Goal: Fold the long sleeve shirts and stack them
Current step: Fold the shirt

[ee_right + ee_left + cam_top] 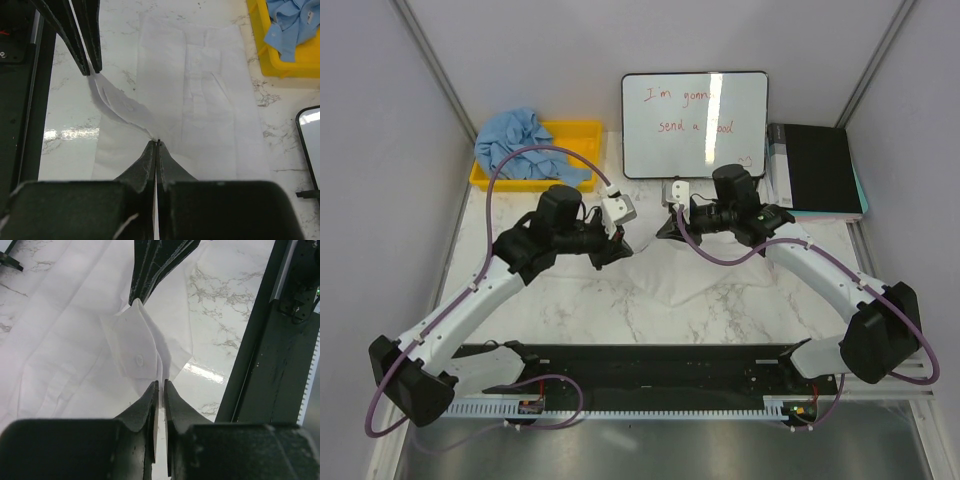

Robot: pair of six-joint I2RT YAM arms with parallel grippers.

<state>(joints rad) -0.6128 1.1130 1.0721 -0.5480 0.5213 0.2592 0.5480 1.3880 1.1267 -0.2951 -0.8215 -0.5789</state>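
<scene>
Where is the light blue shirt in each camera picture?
Top external: light blue shirt at upper left, heaped in the yellow bin.
Left wrist: not in it.
Right wrist: top right corner, in the bin.
Shared landmark: the white shirt, in all three.

The white cloth long-sleeved shirt (200,100) is thin, soft woven fabric, matt and creased. The light blue cloth long-sleeved shirt (515,135) looks equally soft, matt and rumpled. The yellow plastic bin (578,124) is hard and smooth with a slight sheen. The white marble-patterned tabletop (570,310) is polished and glossy, mirroring the lights. The left gripper (161,382) and right gripper (156,141) each have 2 matt black fingers, hard plastic by the look and faintly scuffed. The black-framed whiteboard (695,125) has a smooth, glossy face with a streak of glare.
</scene>
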